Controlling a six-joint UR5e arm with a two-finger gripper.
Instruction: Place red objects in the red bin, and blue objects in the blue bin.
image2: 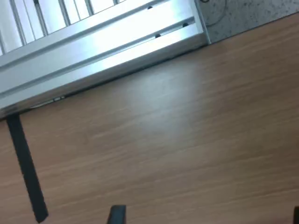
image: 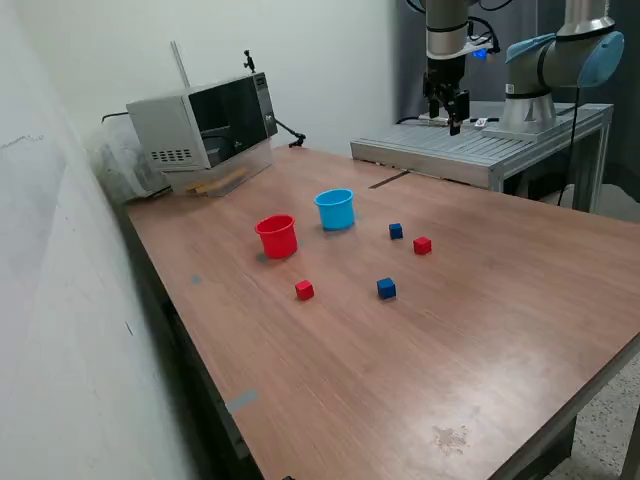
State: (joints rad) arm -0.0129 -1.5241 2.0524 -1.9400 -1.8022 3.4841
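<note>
We list four small cubes on the wooden table (image: 480, 330), none with a long axis: red cube (image: 304, 290), red cube (image: 422, 245), dark blue cube (image: 386, 288), dark blue cube (image: 396, 231). Red cup (image: 277, 237) and light blue cup (image: 335, 209) stand upright, mouths up; we cannot see into them. The gripper (image: 452, 122) hangs far back above a metal platform (image: 470, 150), holding nothing; it is open.

A grey microwave (image: 203, 129) with a dark door sits at the far corner of the wooden table (image: 400, 350). A ribbed metal platform (image: 470, 148) adjoins the table's far edge, beside a strip of black tape (image2: 27, 169).
</note>
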